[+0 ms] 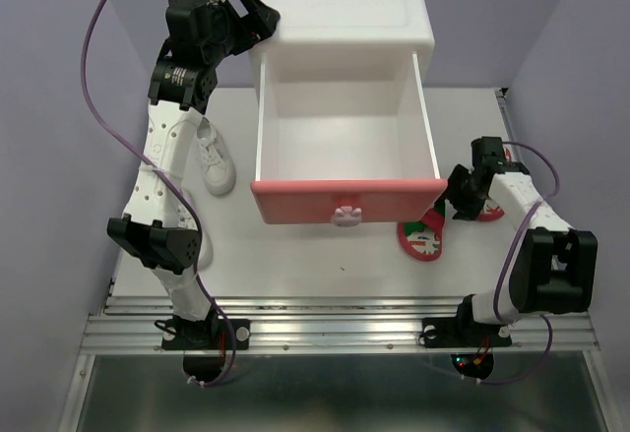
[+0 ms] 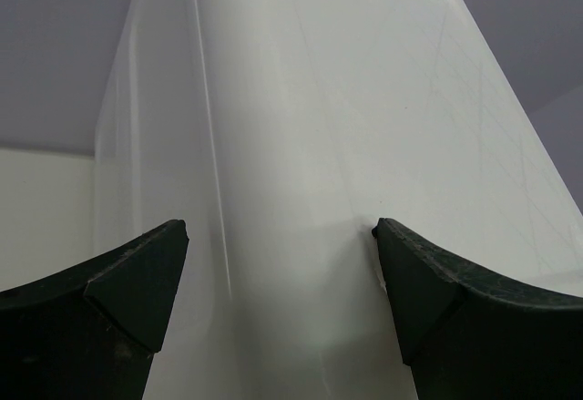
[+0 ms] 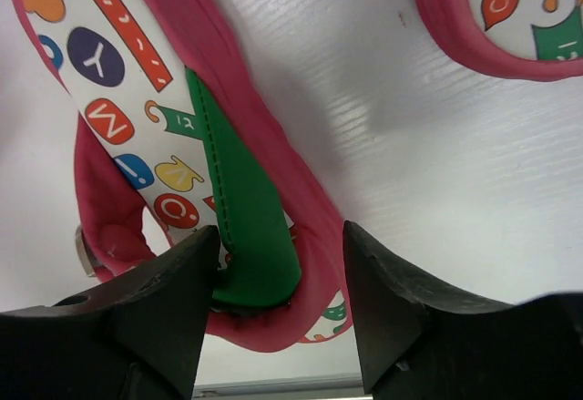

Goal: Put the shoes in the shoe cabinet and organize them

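White table [image 1: 325, 284] fills the middle of the overhead view, and at the top centre stands the white cabinet [image 1: 340, 4]. Its pink-fronted drawer [image 1: 295, 201] is pulled well out toward the bottom of the frame, with the bunny knob [image 1: 346, 216] at the front's lower edge.

Up at the upper left, the left arm reaches high, and the left gripper [image 1: 262, 14] sits right at the cabinet's upper left corner. The left wrist view shows it released: the left gripper [image 2: 280, 229] has its fingers spread wide with the cabinet's white wall [image 2: 319, 145] filling the gap. Contact? Cannot tell.

Now the shoes, all on the table outside the drawer. A white sneaker [image 1: 215, 161] lies left of the drawer, partly behind the left arm. One red flip-flop [image 1: 423, 237] lies just below the drawer's right corner, and a second flip-flop [image 1: 489, 215] peeks out right of it.

Down there the right gripper [image 1: 459, 196] hangs low. Close up, the right gripper [image 3: 282, 236] is unclenched, its fingers straddling the green strap [image 3: 241, 209] of the letter-printed flip-flop [image 3: 137, 81], with a gap on the strap's right side. The other flip-flop [image 3: 510, 8] shows at the upper right.
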